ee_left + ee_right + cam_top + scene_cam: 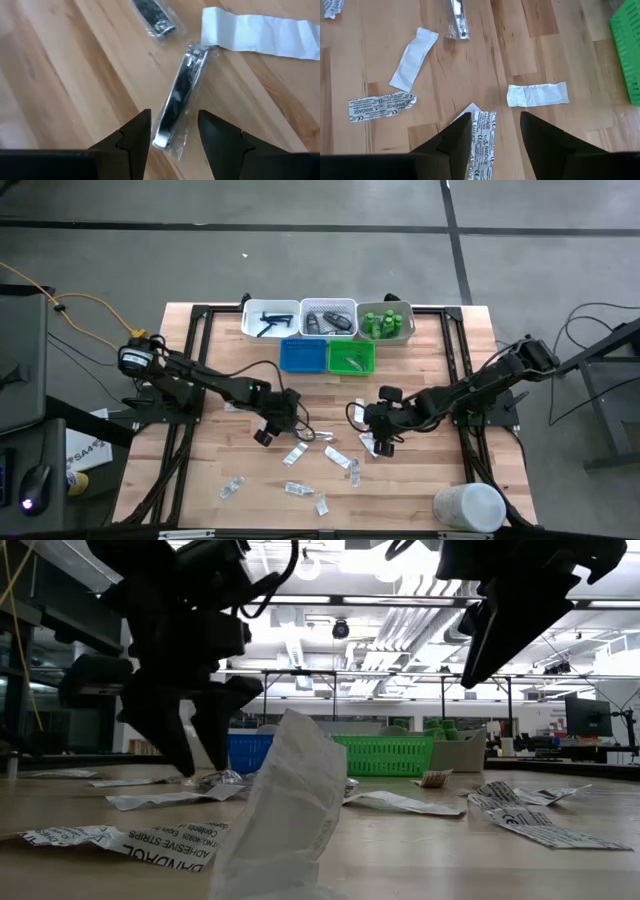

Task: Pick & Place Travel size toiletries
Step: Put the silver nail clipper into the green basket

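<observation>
Scattered packets [296,454] are left on the wooden counter [200,470] near the trays [328,319] — part filled. Both grippers — left gripper [174,131] over a wrapped clipper [180,95], right gripper [495,131] over a bandage [481,142] — are held part-open, empty.

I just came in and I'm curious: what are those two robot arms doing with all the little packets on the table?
They are sorting small toiletries into trays at the table's far edge. The left gripper sits open over a wrapped nail clipper, not yet gripping it. The right gripper hangs open above a bandage packet. More packets lie scattered around.
</observation>
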